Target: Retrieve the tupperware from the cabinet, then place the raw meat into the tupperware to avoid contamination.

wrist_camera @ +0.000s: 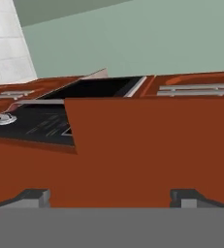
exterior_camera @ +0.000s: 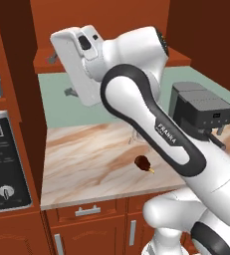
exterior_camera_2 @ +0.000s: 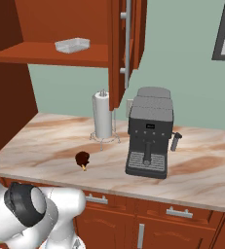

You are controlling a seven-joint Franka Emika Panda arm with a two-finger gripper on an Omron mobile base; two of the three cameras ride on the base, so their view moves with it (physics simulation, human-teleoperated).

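The tupperware [exterior_camera_2: 72, 45], a shallow whitish tray, lies on the bottom shelf of the open cabinet [exterior_camera_2: 36, 54]. One cabinet door [exterior_camera_2: 118, 48] with a long silver handle stands swung out. On the marble counter [exterior_camera_2: 46, 141] below lies the raw meat [exterior_camera_2: 82, 158], a dark lump with a tan bone end [exterior_camera: 143, 162]. My gripper [exterior_camera: 60, 74] is raised at the cabinet's [exterior_camera: 111, 15] shelf edge, pointing left. It is open and empty. In the hand view its fingertips [wrist_camera: 33, 196] stand wide apart before a reddish-brown wood panel [wrist_camera: 147, 145].
A white paper-towel roll [exterior_camera_2: 103, 116] on a wire stand and a dark coffee machine [exterior_camera_2: 150, 133] stand on the counter right of the meat. A black appliance with a dial [exterior_camera: 4, 159] sits at the left. Drawers with short handles [exterior_camera_2: 97, 198] run below the counter.
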